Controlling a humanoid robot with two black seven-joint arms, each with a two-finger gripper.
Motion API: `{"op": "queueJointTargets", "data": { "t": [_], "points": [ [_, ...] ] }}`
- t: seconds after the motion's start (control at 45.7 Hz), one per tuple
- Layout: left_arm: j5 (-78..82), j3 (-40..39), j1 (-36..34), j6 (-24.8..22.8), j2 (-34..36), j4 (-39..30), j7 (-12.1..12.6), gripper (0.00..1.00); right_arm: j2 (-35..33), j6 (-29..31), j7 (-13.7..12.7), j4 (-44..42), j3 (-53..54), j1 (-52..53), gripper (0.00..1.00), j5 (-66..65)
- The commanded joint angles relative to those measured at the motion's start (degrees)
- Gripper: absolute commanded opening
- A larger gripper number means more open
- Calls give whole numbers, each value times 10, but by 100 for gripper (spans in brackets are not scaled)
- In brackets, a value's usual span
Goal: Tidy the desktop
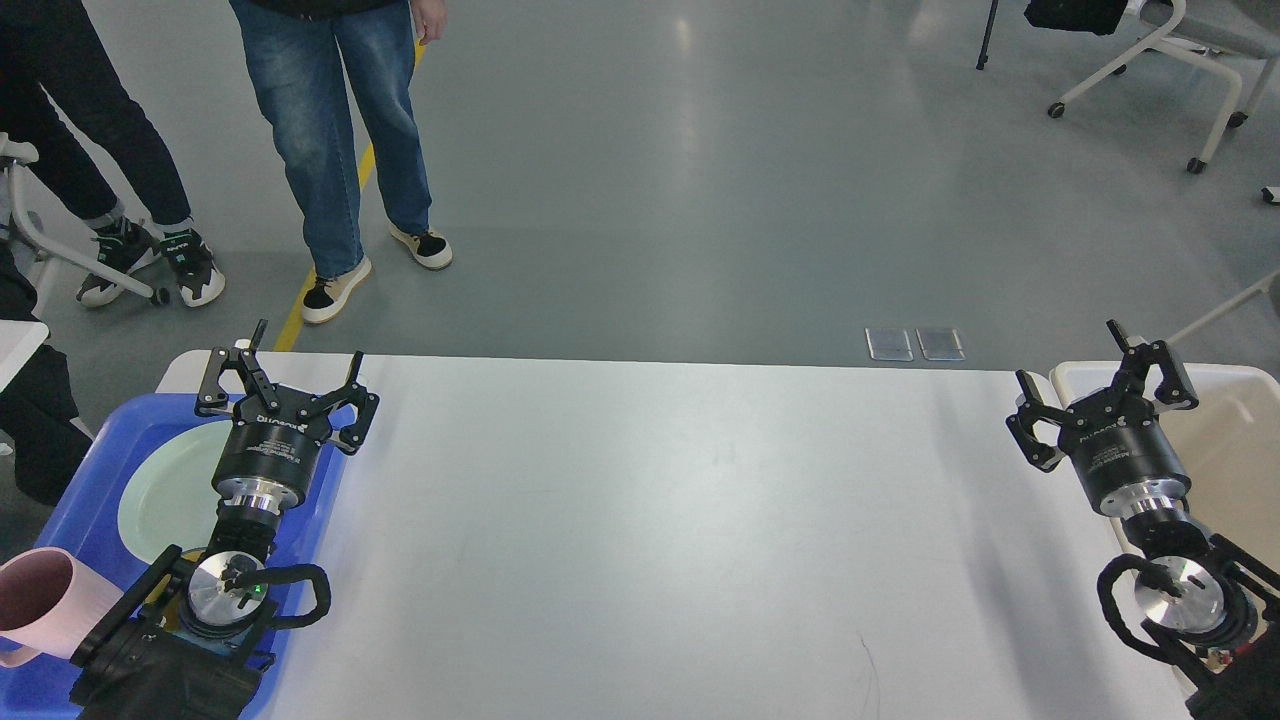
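Desktop [680, 520] fills the lower half of the head view, its long axis running left to right and its far edge square to the grey floor [700, 180] beyond. The surface is smooth, white and faintly glossy, with rounded far corners and a thin dark scratch near its near edge. Against the desktop's left end sits a blue plastic tray [75, 500] holding a pale round plate [165, 490]; a matte pink cup [45, 605] lies tilted at the tray's near corner. Against the desktop's right end stands a cream-white bin [1240, 420] with a rounded rim. The left gripper [290, 375] hangs over the tray's inner edge, fingers spread wide with nothing between them; white lettering marks its black cylindrical body but is too small to read. The right gripper [1100, 385] hangs over the desktop's right edge beside the bin, fingers likewise spread and empty, with similar unreadable lettering. Beyond the desktop's far left corner stand a person in blue jeans [335, 130] and another in dark trousers [100, 130].
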Motion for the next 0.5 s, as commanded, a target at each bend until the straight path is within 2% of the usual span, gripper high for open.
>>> {"op": "queueJointTargets", "data": {
  "t": [0.0, 0.088, 0.482],
  "points": [
    [0, 0, 0, 1, -1, 0, 0, 96, 15, -39, 0, 2, 4, 1, 100, -1],
    [0, 0, 0, 0, 0, 0, 0, 96, 17, -59, 0, 10, 3, 1, 100, -1],
    [0, 0, 0, 0, -1, 0, 0, 96, 32, -57, -1, 27, 6, 0, 100, 3]
  ]
}}
